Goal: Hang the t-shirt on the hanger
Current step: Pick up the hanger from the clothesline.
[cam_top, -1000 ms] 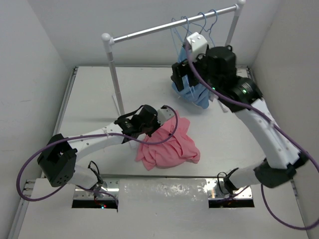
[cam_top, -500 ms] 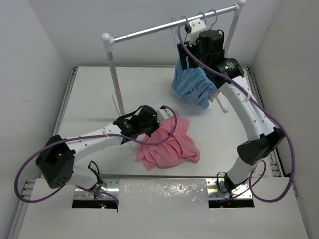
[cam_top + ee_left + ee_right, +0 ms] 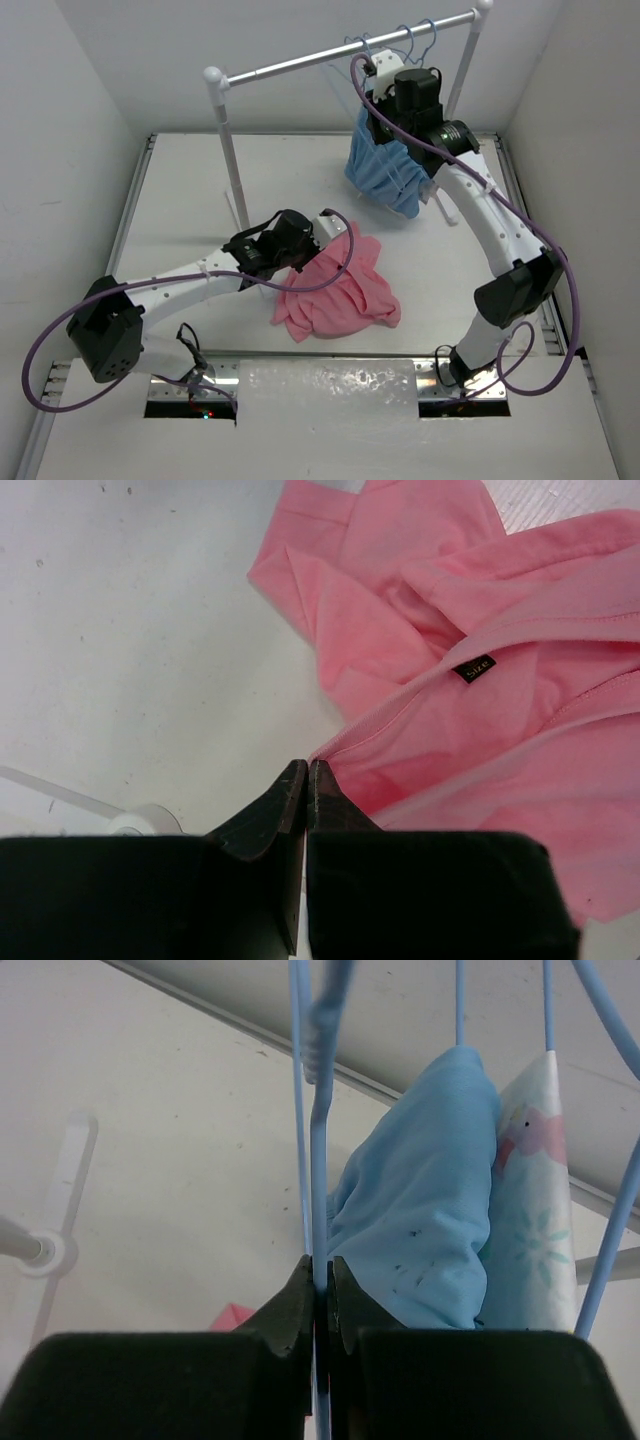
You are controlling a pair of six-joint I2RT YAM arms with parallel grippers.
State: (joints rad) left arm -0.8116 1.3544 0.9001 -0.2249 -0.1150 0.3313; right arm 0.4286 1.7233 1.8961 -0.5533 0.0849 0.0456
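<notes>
The salmon-pink t-shirt [image 3: 340, 290] lies crumpled on the table, its collar edge drawn up to my left gripper [image 3: 325, 228]. In the left wrist view the jaws [image 3: 307, 768] are shut, with the t-shirt's [image 3: 480, 730] collar seam pinched at their tips. My right gripper [image 3: 378, 118] is raised under the rail and shut on a thin light-blue hanger [image 3: 318, 1160] wire, which runs straight up between its fingertips [image 3: 320, 1263]. This hanger [image 3: 362, 55] hangs from the rail beside the others.
A white-and-metal clothes rail [image 3: 330, 58] on a white post [image 3: 228, 140] crosses the back. A light-blue garment [image 3: 385, 170] hangs right behind the gripped wire, with a patterned cloth [image 3: 525, 1210] beside it. More blue hangers [image 3: 415, 38] hang further right. White walls enclose the table.
The right arm moved down and sideways and its jaws closed from wide open onto the hanger wire. The left arm and the t-shirt stayed put.
</notes>
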